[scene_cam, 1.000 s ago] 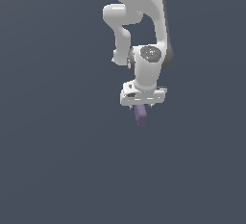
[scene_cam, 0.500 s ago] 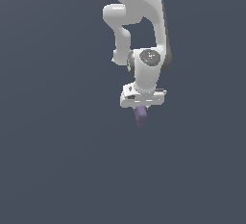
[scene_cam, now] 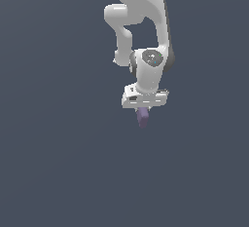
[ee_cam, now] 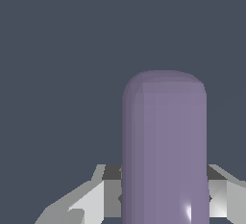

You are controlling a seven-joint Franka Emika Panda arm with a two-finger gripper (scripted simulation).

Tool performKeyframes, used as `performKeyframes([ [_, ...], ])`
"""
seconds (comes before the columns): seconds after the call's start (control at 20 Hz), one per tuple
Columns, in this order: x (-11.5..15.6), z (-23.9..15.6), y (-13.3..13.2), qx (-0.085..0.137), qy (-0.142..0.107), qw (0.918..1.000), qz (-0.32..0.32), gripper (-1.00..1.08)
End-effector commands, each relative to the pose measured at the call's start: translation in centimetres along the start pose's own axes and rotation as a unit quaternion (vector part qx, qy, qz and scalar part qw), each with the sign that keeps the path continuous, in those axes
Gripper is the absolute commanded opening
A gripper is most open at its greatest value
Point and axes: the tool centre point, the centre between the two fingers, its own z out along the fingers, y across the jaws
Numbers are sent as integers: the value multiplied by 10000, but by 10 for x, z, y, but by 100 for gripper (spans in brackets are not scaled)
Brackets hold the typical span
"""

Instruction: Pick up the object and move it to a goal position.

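The white arm (scene_cam: 141,31) comes down from the 12 o'clock edge of the exterior view, its wrist pointing straight down toward 6 o'clock. The gripper (scene_cam: 143,114) sits just below the white hand, and the purple block (scene_cam: 143,118) pokes out of it at the 6 o'clock side, upright and narrower than the hand. In the wrist view the block (ee_cam: 165,146) fills the middle, rounded at its far end, with a grey finger (ee_cam: 103,194) pressed to one flank and another at the opposite flank: the fingers are clenched on it. Plain dark grey ground (scene_cam: 53,162) lies all around
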Motion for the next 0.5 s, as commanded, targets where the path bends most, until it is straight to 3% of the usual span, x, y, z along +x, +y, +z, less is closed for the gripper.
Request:
performKeyframes([
  [0.0, -1, -4, -2, 0, 5, 10000, -2, -100],
  [0.45, -13, -47, -21, -4, 6, 10000, -3, -100],
])
